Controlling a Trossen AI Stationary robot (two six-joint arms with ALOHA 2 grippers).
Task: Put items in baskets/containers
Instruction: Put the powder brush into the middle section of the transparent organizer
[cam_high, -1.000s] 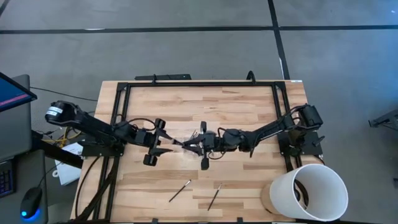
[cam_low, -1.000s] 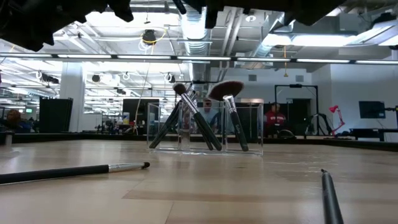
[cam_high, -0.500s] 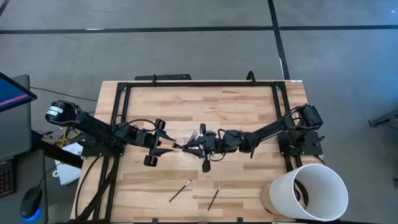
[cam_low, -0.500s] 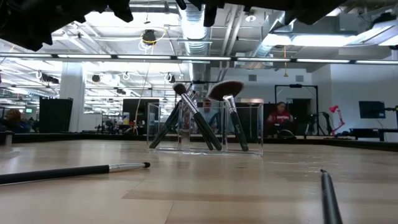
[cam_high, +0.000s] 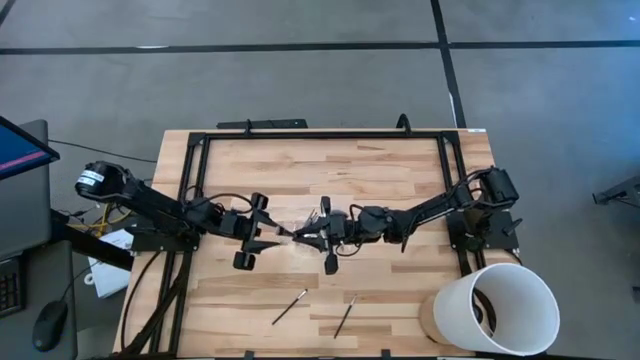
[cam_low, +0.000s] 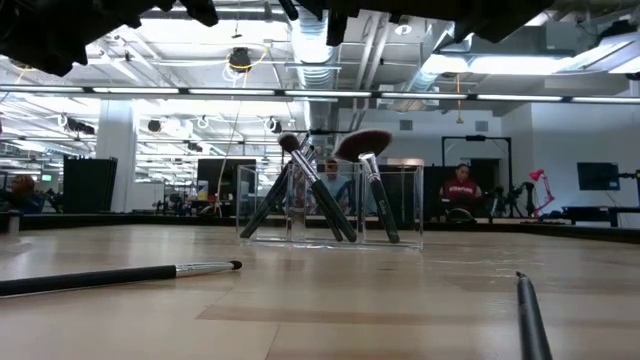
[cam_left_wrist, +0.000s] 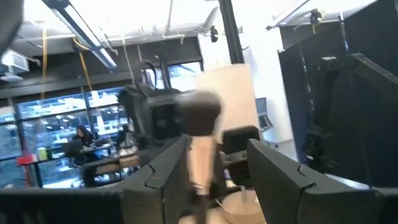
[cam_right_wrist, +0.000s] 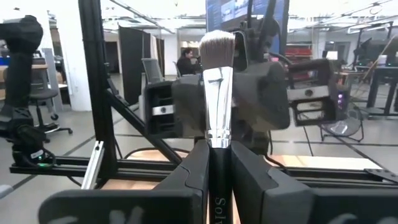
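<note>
A makeup brush (cam_high: 286, 234) with a silver ferrule hangs in the air between my two grippers, above the clear tray (cam_low: 405, 205). My right gripper (cam_right_wrist: 219, 149) is shut on its handle. The brush's head end (cam_left_wrist: 200, 115) reaches between the open fingers of my left gripper (cam_left_wrist: 217, 152), close beside one finger. Several brushes (cam_low: 315, 190) lean in the tray, heads up, among them a fan-shaped one (cam_low: 362, 145). Two more brushes (cam_high: 290, 307) (cam_high: 345, 315) lie flat on the table near its front edge. My right gripper pinches the brush's dark handle (cam_right_wrist: 219, 169) just behind the ferrule, between its two fingers. The fingers come about level from the table's right side and lie along the brush. The brush is lifted clear, head toward the left gripper. My left gripper: I cannot tell whether a finger (cam_left_wrist: 171, 168) touches the ferrule.
A large white bucket (cam_high: 497, 310) stands at the table's near right corner. A black frame (cam_high: 320, 133) runs around the table's far and side edges. In the low view, the loose brushes (cam_low: 120, 275) (cam_low: 530, 310) lie in front of the tray.
</note>
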